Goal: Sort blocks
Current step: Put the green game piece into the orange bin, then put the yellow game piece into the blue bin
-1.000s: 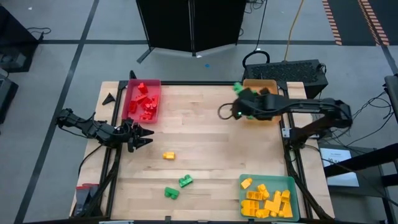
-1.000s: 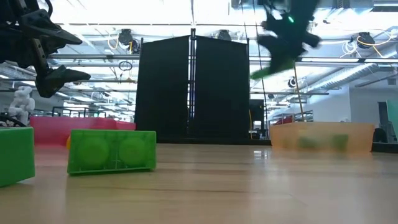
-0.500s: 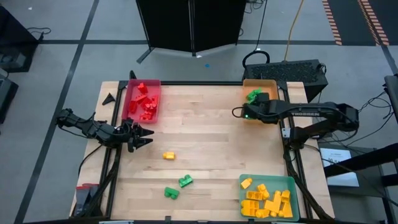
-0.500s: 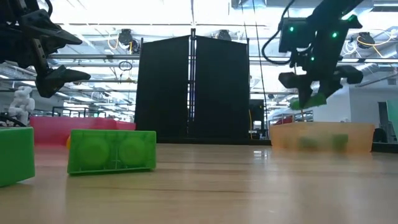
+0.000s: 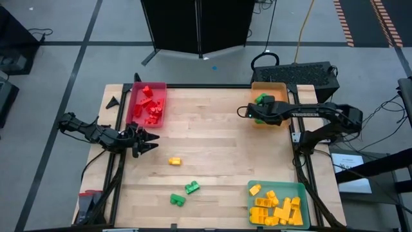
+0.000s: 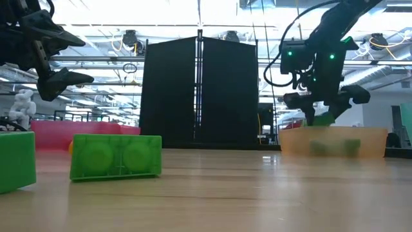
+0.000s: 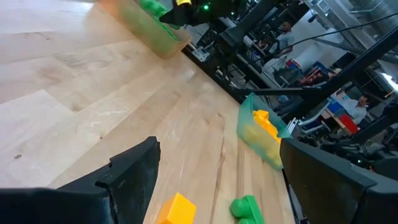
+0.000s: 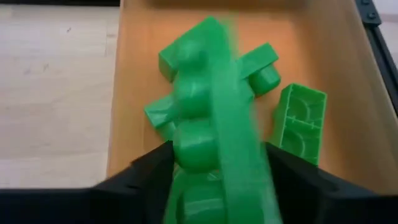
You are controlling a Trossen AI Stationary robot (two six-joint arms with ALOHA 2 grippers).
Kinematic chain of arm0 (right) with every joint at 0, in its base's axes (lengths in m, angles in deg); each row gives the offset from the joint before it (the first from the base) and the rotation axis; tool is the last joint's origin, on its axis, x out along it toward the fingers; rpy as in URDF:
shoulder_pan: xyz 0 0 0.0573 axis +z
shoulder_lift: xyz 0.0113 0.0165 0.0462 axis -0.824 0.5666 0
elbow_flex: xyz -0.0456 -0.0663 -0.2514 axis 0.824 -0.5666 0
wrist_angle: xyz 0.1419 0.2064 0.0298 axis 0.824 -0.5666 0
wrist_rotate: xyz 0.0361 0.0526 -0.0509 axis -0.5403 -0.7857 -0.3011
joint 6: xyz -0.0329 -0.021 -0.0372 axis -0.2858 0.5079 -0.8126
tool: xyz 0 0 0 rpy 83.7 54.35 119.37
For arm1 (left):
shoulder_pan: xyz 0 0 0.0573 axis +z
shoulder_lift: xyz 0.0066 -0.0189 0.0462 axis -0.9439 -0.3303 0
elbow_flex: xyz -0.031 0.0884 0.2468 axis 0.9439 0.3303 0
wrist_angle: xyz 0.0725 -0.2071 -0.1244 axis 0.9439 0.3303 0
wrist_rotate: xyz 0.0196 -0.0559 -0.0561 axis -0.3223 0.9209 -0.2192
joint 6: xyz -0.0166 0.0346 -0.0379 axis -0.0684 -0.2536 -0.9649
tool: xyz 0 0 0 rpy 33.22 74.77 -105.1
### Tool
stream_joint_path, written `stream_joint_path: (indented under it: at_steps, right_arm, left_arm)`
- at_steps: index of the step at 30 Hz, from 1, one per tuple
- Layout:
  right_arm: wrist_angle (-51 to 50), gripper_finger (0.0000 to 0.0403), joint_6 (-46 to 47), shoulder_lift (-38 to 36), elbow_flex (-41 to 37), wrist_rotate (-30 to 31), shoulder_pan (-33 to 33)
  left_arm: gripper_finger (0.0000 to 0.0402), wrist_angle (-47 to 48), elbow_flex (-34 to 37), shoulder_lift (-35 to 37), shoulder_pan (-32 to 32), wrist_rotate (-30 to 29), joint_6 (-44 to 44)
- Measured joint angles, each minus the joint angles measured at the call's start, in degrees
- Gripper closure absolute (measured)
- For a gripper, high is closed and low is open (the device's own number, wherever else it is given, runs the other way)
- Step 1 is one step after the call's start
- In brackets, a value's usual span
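My right gripper (image 5: 261,103) hangs open over the orange tray (image 5: 278,86) at the far right, fingers slanting down. A long green brick (image 8: 214,118) shows blurred between its fingers, just above other green bricks (image 8: 301,121) lying in the tray. In the low view that brick (image 6: 325,118) tilts right under the fingertips. My left gripper (image 5: 145,140) waits open at the table's left edge. One yellow brick (image 5: 174,161) and two green bricks (image 5: 192,187) lie flat on the table. My right gripper has a finger (image 8: 155,165) on either side of the long green brick's near end (image 8: 205,168), coming from above on a slant and lying across the brick. The brick and fingers are blurred while the tray is sharper; I cannot tell whether the fingers touch the brick.
A red tray (image 5: 159,86) with red bricks stands at the far left. A teal tray (image 5: 278,185) with yellow bricks stands at the near right corner. The middle of the wooden table holds only the three loose bricks.
My right gripper has come down and toward the table's right edge with the green brick, rolling its wrist as it went, from beside the orange tray's left wall to over the tray. The brick now hangs just above the tray's bricks.
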Motion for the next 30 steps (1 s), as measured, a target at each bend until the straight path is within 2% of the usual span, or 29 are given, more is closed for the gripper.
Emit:
stream_joint_path:
  at_steps: [4, 8, 11, 14, 20, 24, 27, 30]
  right_arm:
    - [0.68, 0.0119, -3.11, 0.03, 0.0, -1.89, -0.52]
    - [1.41, 0.0087, -7.11, -0.44, 1.04, -4.94, -0.75]
    - [3.06, 0.0089, -13.48, -2.45, 4.33, -5.69, 0.04]
    - [8.06, 0.0098, -24.24, -4.63, 9.37, -6.75, 1.76]
    - [26.82, 0.0106, -46.14, -4.47, 20.5, -14.48, 7.24]
    - [39.57, 0.0106, -57.58, 1.37, 24.51, -15.54, 12.01]
    - [44.02, 0.0106, -64.25, 8.22, 27.86, -16.31, 14.86]
    - [47.19, 0.0106, -67.57, 15.97, 31.84, -20.31, 16.7]
  left_arm:
    - [0.007, 0.0, 0.0, 0.0, 0.0, 0.0, 0.0]
    - [0.007, 0.02, 0.0, 0.0, -0.01, 0.0, 0.07]
    - [0.007, 0.02, 0.0, 0.0, -0.02, 0.02, 0.09]
    - [0.007, 0.02, 0.0, 0.0, -0.01, 0.02, 0.11]
    - [0.007, 0.04, 0.0, -0.01, -0.01, 0.02, 0.15]
    - [0.007, 0.04, 0.0, -0.07, -0.02, 0.02, 0.17]
    - [0.007, 0.04, 0.0, -0.13, 0.0, 0.02, 0.17]
    - [0.007, 0.04, 0.0, -0.13, 0.0, 0.03, 0.17]
